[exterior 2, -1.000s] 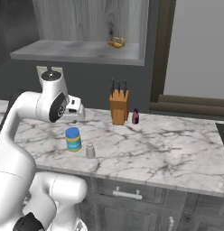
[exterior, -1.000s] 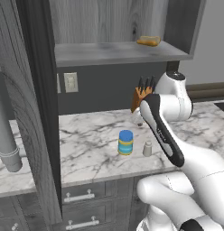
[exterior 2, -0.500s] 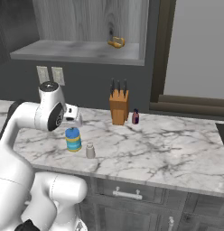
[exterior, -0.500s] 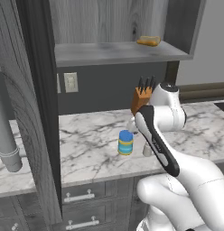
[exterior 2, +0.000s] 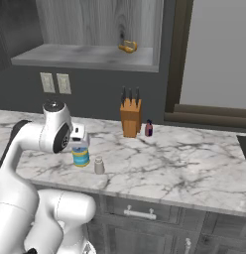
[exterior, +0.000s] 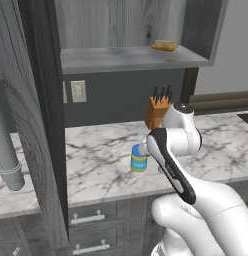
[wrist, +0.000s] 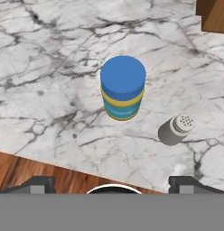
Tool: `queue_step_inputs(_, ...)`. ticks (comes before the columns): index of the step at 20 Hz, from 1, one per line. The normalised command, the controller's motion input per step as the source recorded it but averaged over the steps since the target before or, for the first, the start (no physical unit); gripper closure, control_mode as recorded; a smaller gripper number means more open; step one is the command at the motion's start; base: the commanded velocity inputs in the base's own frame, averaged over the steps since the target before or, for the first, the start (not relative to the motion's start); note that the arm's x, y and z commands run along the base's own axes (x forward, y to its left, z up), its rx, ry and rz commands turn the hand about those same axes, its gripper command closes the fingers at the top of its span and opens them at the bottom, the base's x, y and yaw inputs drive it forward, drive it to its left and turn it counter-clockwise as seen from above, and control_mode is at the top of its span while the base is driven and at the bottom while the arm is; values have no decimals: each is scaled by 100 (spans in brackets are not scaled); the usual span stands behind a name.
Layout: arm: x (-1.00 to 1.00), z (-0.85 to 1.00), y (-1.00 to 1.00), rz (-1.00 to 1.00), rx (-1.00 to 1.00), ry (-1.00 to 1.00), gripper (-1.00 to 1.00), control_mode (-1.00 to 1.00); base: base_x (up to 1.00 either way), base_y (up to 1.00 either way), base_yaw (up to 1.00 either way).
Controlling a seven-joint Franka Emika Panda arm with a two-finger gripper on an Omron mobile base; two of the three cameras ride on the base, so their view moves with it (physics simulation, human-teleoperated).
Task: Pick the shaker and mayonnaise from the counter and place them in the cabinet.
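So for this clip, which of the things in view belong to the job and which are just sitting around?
Part of the job:
- mayonnaise, on the counter
- shaker, beside the jar
- cabinet, where both go
- pincer, open above the jar

Just lying about:
- knife block
- small dark red bottle
- yellowish item on the cabinet shelf
- wall outlets

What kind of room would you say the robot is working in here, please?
Most likely a kitchen: a marble-patterned counter above drawers, a knife block against the wall, and a wall cabinet overhead.
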Motion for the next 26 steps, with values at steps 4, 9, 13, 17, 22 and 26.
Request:
queue_step_inputs(4,6,-24,1,0,0,0,-100,-100,0,0,0)
queue_step_inputs(9,15,-15,0,0,1,-1,-100,-100,0,0,0)
queue_step_inputs(13,20,-13,0,0,4,-2,-100,-100,0,0,0)
queue_step_inputs(17,24,-11,2,0,1,0,-100,-100,0,0,0)
queue_step_inputs(22,29,-5,4,0,0,0,-100,-100,0,0,0)
queue_step_inputs(26,33,-5,10,0,0,0,-100,-100,0,0,0)
